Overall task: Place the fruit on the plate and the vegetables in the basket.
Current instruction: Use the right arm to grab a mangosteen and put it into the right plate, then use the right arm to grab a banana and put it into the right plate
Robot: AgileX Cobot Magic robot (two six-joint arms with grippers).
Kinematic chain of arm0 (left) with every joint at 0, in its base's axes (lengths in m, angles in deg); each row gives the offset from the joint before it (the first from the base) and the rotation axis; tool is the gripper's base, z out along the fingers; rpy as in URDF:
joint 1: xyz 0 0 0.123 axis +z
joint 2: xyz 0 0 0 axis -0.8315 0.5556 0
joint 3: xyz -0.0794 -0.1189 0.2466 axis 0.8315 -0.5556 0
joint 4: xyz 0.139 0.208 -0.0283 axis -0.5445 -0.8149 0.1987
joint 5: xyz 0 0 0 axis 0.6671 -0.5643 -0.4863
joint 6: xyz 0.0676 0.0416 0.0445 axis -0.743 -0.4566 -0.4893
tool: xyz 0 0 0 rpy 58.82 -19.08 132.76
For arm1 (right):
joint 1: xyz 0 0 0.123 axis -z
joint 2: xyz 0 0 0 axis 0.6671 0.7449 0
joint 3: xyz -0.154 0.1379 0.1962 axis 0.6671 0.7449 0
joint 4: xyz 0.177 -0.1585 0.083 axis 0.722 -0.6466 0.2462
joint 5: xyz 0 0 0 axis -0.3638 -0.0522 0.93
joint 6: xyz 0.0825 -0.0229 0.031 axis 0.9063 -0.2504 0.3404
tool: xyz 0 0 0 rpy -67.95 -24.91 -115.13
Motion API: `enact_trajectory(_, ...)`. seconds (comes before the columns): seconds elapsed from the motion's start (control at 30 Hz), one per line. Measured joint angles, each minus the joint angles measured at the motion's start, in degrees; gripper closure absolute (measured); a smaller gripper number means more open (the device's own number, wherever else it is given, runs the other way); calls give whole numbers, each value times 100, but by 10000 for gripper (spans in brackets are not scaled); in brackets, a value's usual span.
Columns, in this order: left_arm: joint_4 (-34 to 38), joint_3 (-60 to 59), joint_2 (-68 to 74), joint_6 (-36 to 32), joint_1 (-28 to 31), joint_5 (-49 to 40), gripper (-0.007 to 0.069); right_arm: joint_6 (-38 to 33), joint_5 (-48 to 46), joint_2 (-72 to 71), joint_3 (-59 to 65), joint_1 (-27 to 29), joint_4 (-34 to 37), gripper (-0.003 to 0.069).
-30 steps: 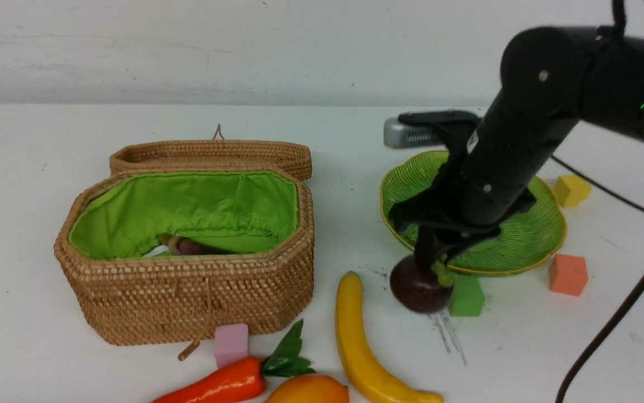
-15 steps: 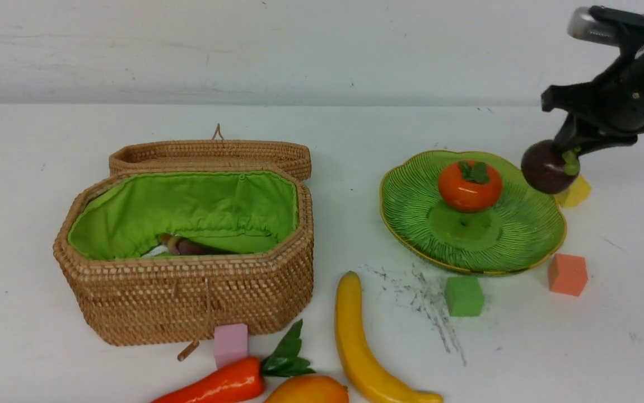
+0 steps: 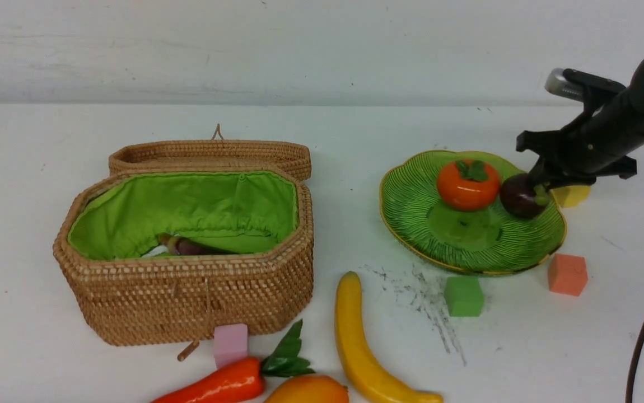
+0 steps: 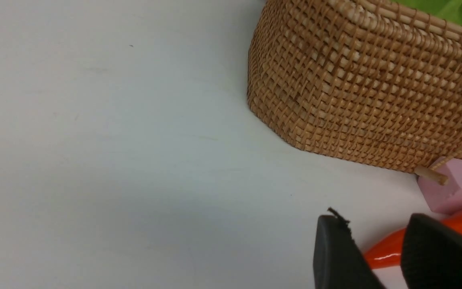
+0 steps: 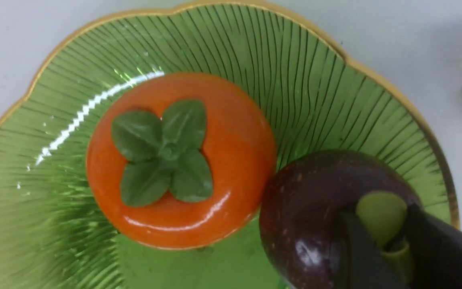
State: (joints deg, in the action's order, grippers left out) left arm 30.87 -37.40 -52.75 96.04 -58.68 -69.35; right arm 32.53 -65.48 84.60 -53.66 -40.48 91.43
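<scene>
The green plate [image 3: 411, 207] [image 5: 295, 60] holds the orange persimmon [image 3: 467, 184] [image 5: 182, 160]. Beside it, at the plate's right side, sits the dark purple mangosteen [image 3: 518, 197] [image 5: 307, 212]. My right gripper [image 3: 540, 190] [image 5: 391, 241] is shut on its green stem. The basket [image 3: 187, 302] [image 4: 355, 80] stands open at the left with the eggplant [image 3: 193, 246] inside. Carrot [image 3: 215, 386] [image 4: 383, 253], mango [image 3: 308, 390] and banana [image 3: 361, 341] lie on the table at the front. My left gripper [image 4: 375, 224] is open just above the carrot's tip and does not show in the front view.
A pink cube [image 3: 231, 342] [image 4: 456, 188] touches the basket's front wall. A green cube [image 3: 463, 295] and an orange cube [image 3: 567, 274] lie in front of the plate. A yellow cube [image 3: 571, 195] sits behind my right gripper. The basket lid [image 3: 210, 154] lies back behind the basket.
My right arm lifted the mangosteen from the table in front of the plate, swung it up to the right, then lowered it onto the plate beside the persimmon.
</scene>
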Motion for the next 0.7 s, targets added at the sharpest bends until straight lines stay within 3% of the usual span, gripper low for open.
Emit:
enact_trajectory(0.2,0,0,0,0,0,0,386,0,-11,0,0,0,0,293)
enact_trajectory(0.27,0,0,0,0,0,0,386,0,-91,-12,0,0,0,169)
enact_trajectory(0.43,0,0,0,0,0,0,386,-7,-192,-243,0,0,5,-1)
enact_trajectory(0.57,0,0,0,0,0,0,386,-107,-307,-732,0,0,5,-19)
enact_trajectory(0.7,0,0,0,0,0,0,386,-498,-503,-1421,41,0,41,20)
